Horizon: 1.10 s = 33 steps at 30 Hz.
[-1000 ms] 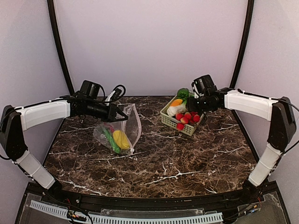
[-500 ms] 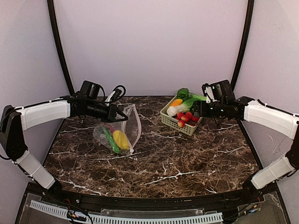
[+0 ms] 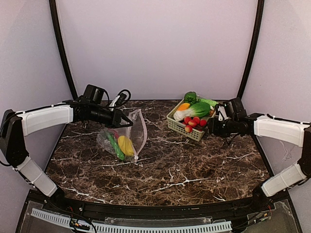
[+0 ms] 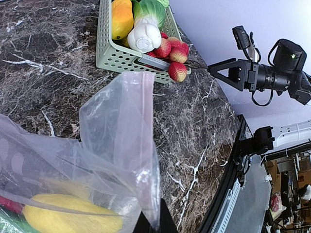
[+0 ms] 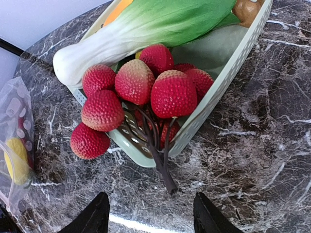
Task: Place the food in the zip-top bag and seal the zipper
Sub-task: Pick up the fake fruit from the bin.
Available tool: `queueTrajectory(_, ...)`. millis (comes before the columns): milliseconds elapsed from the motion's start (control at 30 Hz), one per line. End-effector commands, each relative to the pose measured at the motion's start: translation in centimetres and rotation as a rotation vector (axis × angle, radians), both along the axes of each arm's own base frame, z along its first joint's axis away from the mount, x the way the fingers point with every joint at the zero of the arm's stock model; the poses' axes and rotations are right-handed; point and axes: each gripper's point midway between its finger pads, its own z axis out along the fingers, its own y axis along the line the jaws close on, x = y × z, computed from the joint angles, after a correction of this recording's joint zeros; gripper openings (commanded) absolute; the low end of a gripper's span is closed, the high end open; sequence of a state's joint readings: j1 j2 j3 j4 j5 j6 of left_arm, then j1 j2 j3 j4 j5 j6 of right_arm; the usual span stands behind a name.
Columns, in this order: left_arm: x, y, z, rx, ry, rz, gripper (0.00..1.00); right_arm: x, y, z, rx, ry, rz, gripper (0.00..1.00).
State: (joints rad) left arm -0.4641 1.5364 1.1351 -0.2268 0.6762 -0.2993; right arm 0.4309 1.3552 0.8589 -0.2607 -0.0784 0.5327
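Two fingertips [image 5: 95, 216] of the right pincer [image 5: 150, 218] show, the rest cut off.

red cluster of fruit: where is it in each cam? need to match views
Top external: red cluster is right of centre, hanging over the near wall of the pale green basket.
Left wrist: top centre, at the basket's right end.
Right wrist: centre-left, large, its stem reaching over the rim onto the table.
Shared landmark: the pale green basket.
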Motion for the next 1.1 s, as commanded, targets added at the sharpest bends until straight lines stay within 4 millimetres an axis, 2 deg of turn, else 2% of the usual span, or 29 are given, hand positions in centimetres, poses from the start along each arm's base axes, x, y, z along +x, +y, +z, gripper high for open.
queueTrajectory(0,-0.9,0.3,1.2,-0.015,-0.021,-0.010,0.01,0.8,1.0,-0.1,0.091,-0.011,-0.011,0.55)
queueTrajectory(167,-1.0,0.3,1.3,-0.019,-0.023,-0.012,0.01,1.1,1.5,-0.4,0.105,0.003,-0.006,0.48)
queueTrajectory(500,-1.0,0.2,1.5,-0.024,-0.027,-0.013,0.01,1.9,2.3,0.2,0.139,-0.001,-0.001,0.38)
queueTrajectory(667,-1.0,0.2,1.5,-0.023,-0.026,-0.013,0.01,2.4,2.8,0.6,0.165,-0.013,-0.002,0.37)
queueTrajectory(1067,-1.1,0.2,1.9,-0.032,-0.031,-0.016,0.01,4.4,3.0,0.1,0.138,-0.015,-0.029,0.34)
